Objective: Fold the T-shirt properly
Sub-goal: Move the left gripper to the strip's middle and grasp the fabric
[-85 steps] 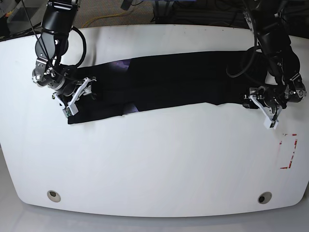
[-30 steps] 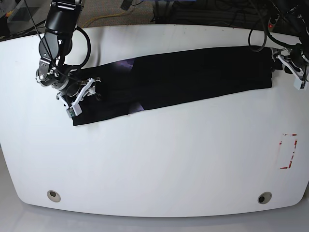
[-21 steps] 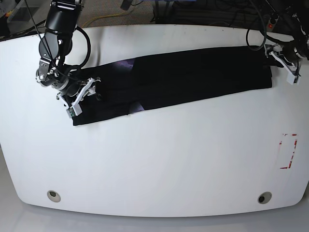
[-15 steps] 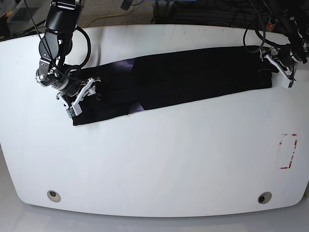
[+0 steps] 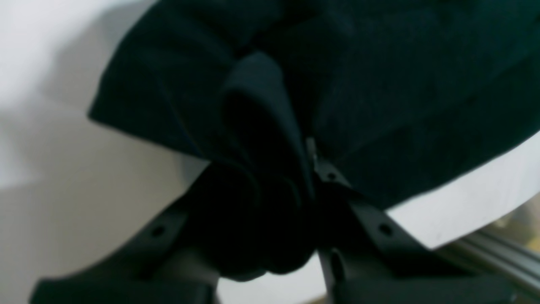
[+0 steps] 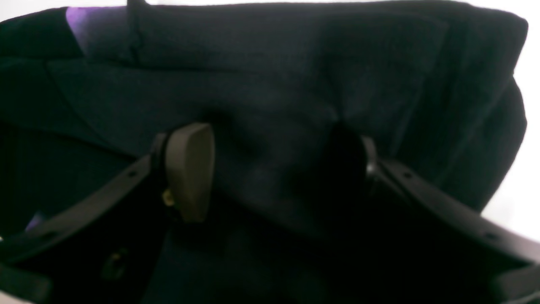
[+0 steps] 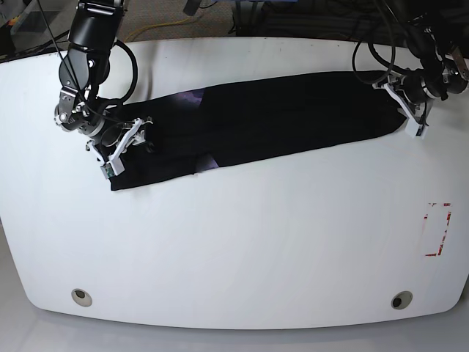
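Fingers of the right gripper (image 6: pixel 276 169), at the base view's left end, are wide apart over the T-shirt (image 7: pixel 278 117); no cloth looks pinched. Fingers of the left gripper (image 5: pixel 274 219), at the base view's right end, hold a bunched fold of it. The shirt lies as a long slanted strip on the white table (image 7: pixel 242 242), toward the far side.

Risks, left to right: you could snag or shove the left-end layers if the open fingers drop or sweep while low. With no visible grip there, a pull from the other end could drag your whole strip. Mid-strip, uneven tension could skew the edges or spread the layers. At the right end, your pinch may have caught several layers, so lifting could bunch them, and a loose fold could slip out.

Materials: left end is soft, matte black cloth with stacked, rounded edges and shallow creases; purple patches (image 7: pixel 208 162) show near it. Middle looks flat and smooth. Right end is a limp, rounded loop puckering into the fingers. Table looks smooth and hard, so expect the cloth to slide.
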You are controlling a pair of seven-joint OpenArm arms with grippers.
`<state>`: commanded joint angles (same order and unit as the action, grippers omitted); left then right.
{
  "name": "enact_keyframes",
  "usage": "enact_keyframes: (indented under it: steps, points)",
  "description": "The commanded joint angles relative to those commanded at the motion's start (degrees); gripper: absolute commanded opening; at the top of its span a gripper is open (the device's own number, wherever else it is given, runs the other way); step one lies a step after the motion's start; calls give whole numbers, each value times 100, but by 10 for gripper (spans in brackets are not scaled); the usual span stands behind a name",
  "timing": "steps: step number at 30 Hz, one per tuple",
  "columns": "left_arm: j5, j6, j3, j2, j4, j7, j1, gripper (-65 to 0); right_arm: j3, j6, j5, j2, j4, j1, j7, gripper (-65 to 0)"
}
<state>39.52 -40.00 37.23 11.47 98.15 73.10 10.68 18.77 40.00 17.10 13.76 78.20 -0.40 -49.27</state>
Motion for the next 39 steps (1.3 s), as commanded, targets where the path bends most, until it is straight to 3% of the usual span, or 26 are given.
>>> enact_keyframes:
  steps: [5, 13, 21, 28, 31, 34, 36, 39]
  points:
    - [44, 0, -387, 0, 1064, 9, 53, -586, 0, 0, 0, -9, 0, 0, 0, -235]
    - [44, 0, -1987, -26, 1345, 9, -281, -583, -9, 0, -9, -9, 0, -9, 0, -235]
    - [-413, 0, -2910, -914, 1073, 9, -765, -582, -9, 0, -9, -9, -9, -9, 0, -235]
    - [-1178, 0, -3420, -1354, 316, 0, -1125, -578, -18, 0, 18, -9, -9, -9, -9, -235]
    - [-1407, 0, -3569, -1380, 88, 9, -1196, -475, -18, 0, 18, -9, -9, 0, -9, -235]
    - [-1415, 0, -3710, -1503, 79, -9, -1213, -283, -18, 0, 9, -9, -9, 0, -9, -235]
    - [-1415, 0, -3710, -1679, 97, 9, -1222, -233, -18, 0, 9, -9, -9, 0, -9, -235]
    - [-1415, 0, -3859, -1855, 413, 9, -1231, -224, -18, 0, -9, -9, -9, 0, -9, -235]
